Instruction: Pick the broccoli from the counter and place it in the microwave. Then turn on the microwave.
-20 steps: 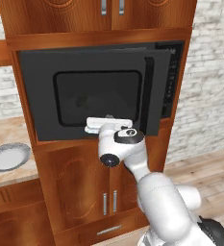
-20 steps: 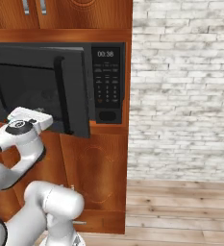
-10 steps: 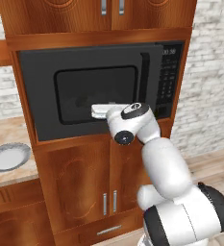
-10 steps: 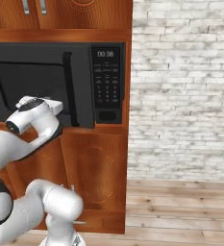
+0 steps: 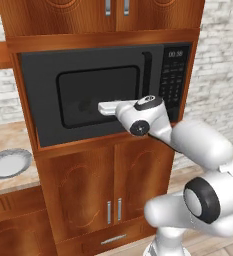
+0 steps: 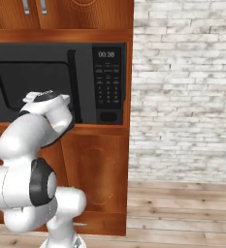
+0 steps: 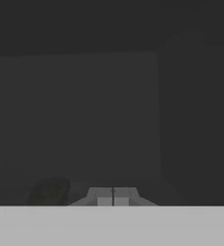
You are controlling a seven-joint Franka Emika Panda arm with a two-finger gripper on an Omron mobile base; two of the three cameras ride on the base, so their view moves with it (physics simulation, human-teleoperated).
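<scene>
The large black built-in microwave (image 5: 108, 92) has its dark-windowed door shut, barring the cavity. The closed two-finger gripper (image 7: 112, 196) sits close against that door, with open air behind it.

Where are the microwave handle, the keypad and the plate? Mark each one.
Handle (image 5: 147, 75): left base view, middle of the vertical black bar.
Keypad (image 6: 107, 89): right base view, centre of the button grid under the display.
Plate (image 5: 8, 163): left base view, grey middle of the dish.
</scene>
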